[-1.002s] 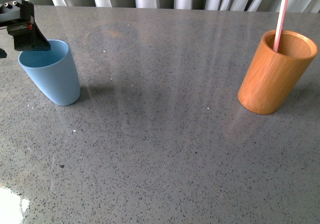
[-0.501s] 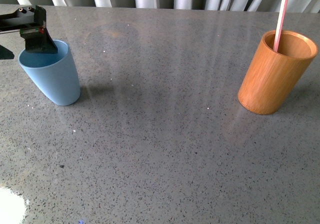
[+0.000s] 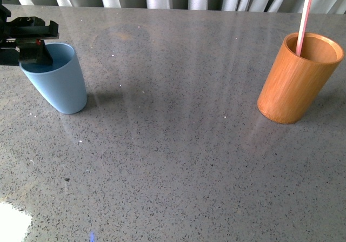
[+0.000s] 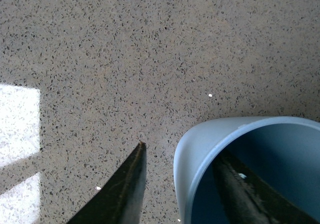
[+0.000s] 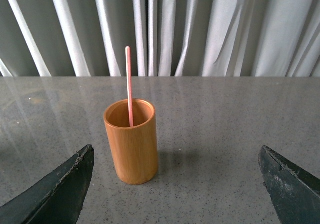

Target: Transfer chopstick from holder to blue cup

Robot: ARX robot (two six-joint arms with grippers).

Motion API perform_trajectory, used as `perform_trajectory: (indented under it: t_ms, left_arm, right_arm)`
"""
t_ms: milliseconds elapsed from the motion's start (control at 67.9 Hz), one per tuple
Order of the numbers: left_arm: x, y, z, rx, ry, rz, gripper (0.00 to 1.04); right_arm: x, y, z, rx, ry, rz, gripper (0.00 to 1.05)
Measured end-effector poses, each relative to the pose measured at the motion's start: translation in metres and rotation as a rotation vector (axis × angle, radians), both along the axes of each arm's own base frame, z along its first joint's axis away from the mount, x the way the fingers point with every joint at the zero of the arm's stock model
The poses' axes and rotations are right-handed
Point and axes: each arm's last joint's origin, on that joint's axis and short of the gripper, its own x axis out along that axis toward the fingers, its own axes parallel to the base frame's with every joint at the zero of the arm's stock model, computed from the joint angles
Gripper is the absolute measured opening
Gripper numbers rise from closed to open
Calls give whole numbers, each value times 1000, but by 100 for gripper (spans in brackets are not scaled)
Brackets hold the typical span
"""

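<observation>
The blue cup (image 3: pixel 57 82) stands at the table's left. My left gripper (image 3: pixel 30 42) is closing on its rim. In the left wrist view (image 4: pixel 180 149) one finger (image 4: pixel 122 191) is outside the cup wall (image 4: pixel 197 151) and the other (image 4: pixel 242 191) is inside. The holder (image 3: pixel 297 80) stands at the right with one pinkish-red chopstick (image 3: pixel 304 20) upright in it. My right gripper (image 5: pixel 176 149) is open wide and empty. It is short of the holder (image 5: pixel 131 141) and its chopstick (image 5: pixel 129 81), and does not show in the front view.
The grey speckled table (image 3: pixel 173 145) runs between cup and holder. Pale curtains (image 5: pixel 200 29) hang behind the table's far edge. A bright patch of light (image 3: pixel 11 223) lies at the front left corner.
My left gripper has shifted and turned at the cup's rim, first right, then back left. The cup, the holder and the chopstick have not moved.
</observation>
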Motion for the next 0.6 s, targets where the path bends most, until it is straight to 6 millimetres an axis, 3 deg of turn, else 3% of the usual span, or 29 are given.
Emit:
perform_trajectory:
  t_ms: [221, 472, 604]
  left_arm:
    - [-2, -6, 0, 31, 20, -22, 3]
    - [-6, -16, 2, 18, 46, -52, 3]
    - [-7, -31, 13, -16, 48, -74, 3]
  right_arm:
    - [0, 0, 0, 0, 0, 0, 96]
    - [0, 0, 0, 0, 0, 0, 96]
    - [0, 0, 0, 0, 0, 0, 96]
